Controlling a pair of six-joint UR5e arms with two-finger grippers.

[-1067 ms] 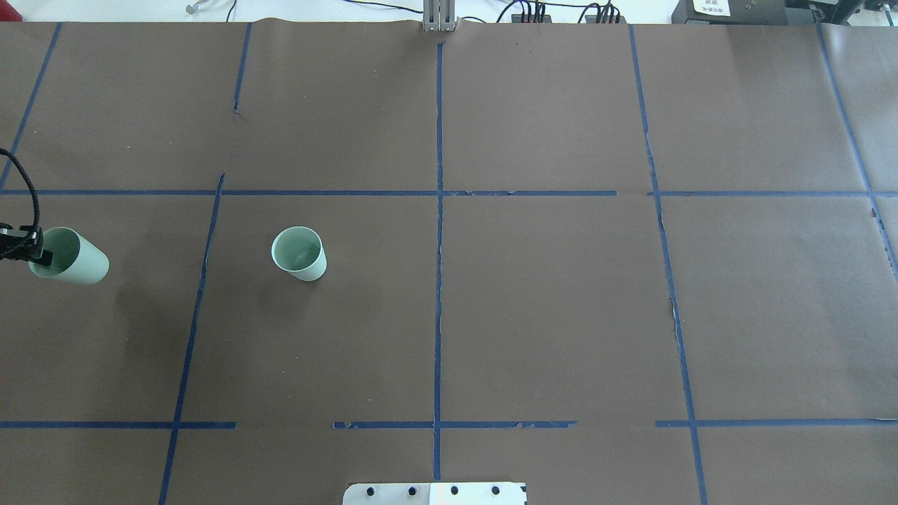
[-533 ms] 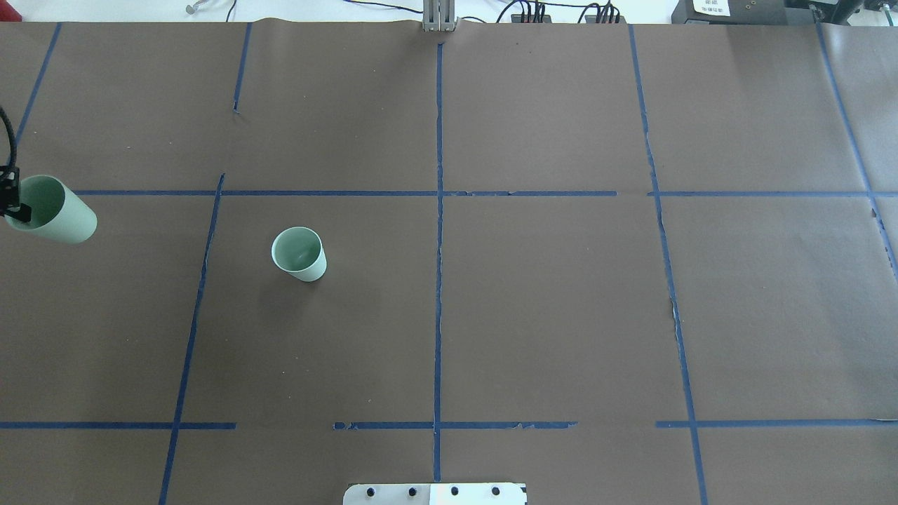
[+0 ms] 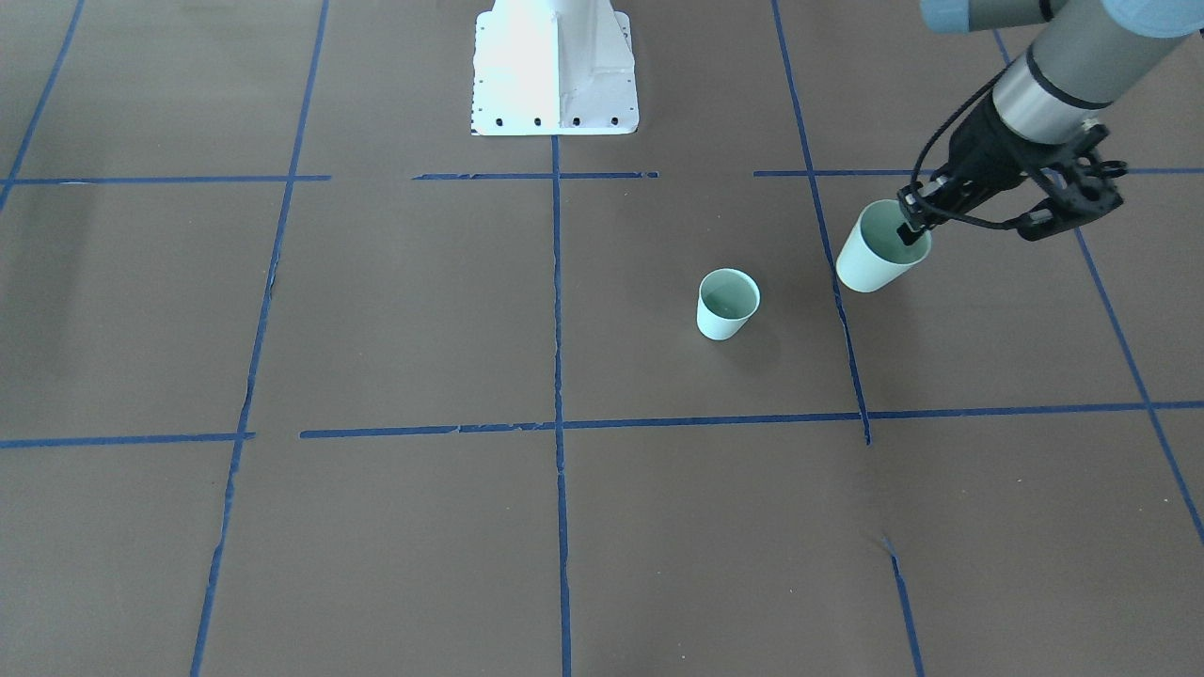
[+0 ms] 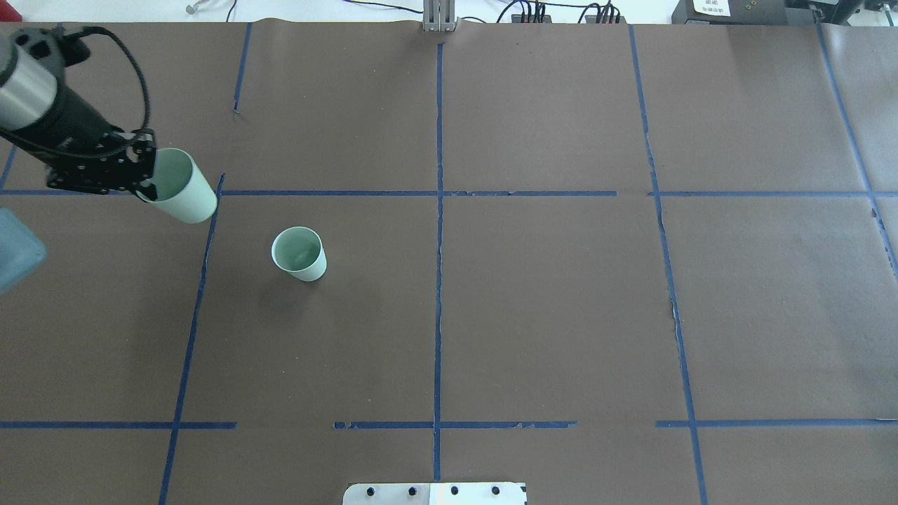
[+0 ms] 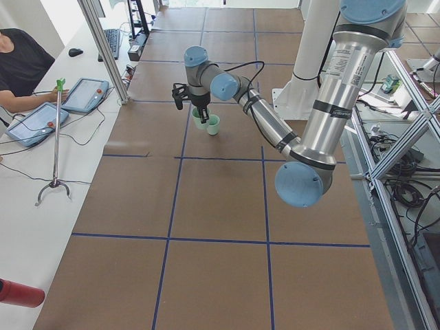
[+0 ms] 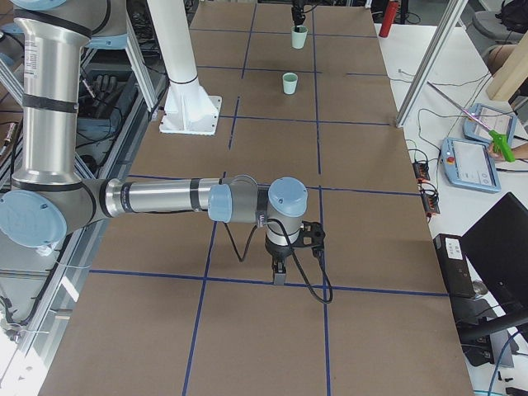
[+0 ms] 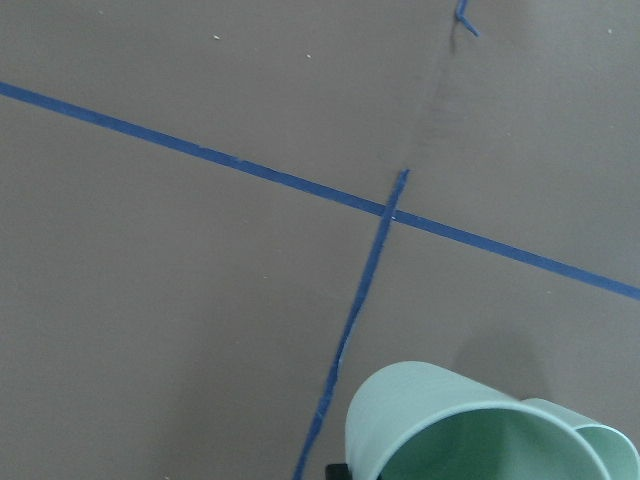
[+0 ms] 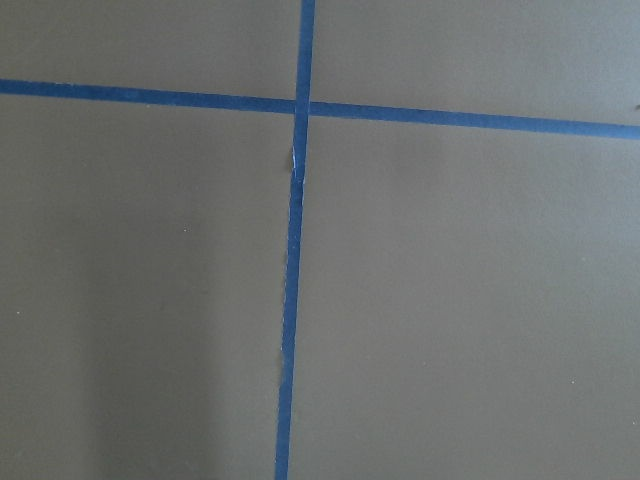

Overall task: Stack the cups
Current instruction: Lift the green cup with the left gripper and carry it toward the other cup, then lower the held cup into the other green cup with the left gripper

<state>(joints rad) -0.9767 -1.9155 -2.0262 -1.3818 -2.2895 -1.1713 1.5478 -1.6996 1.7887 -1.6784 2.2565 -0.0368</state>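
Two pale mint-green cups. One cup (image 4: 299, 254) stands upright on the brown table, left of centre; it also shows in the front view (image 3: 727, 304). My left gripper (image 4: 149, 184) is shut on the rim of the other cup (image 4: 184, 191), one finger inside it, and holds it upright above the table, up and left of the standing cup. The front view shows the held cup (image 3: 879, 252) and the gripper (image 3: 910, 231). The left wrist view shows the held cup (image 7: 440, 425) close up. My right gripper (image 6: 279, 276) points down near the table; I cannot tell whether it is open or shut.
Blue tape lines grid the brown paper. The robot's white base plate (image 4: 435, 493) sits at the near edge. A person with tablets (image 5: 82, 93) sits beyond the far edge in the left side view. The right arm (image 6: 165, 200) stretches over the table's right end.
My left gripper has carried the held cup from the view's far left edge to the right and farther back, closer to the standing cup. The standing cup has not moved.
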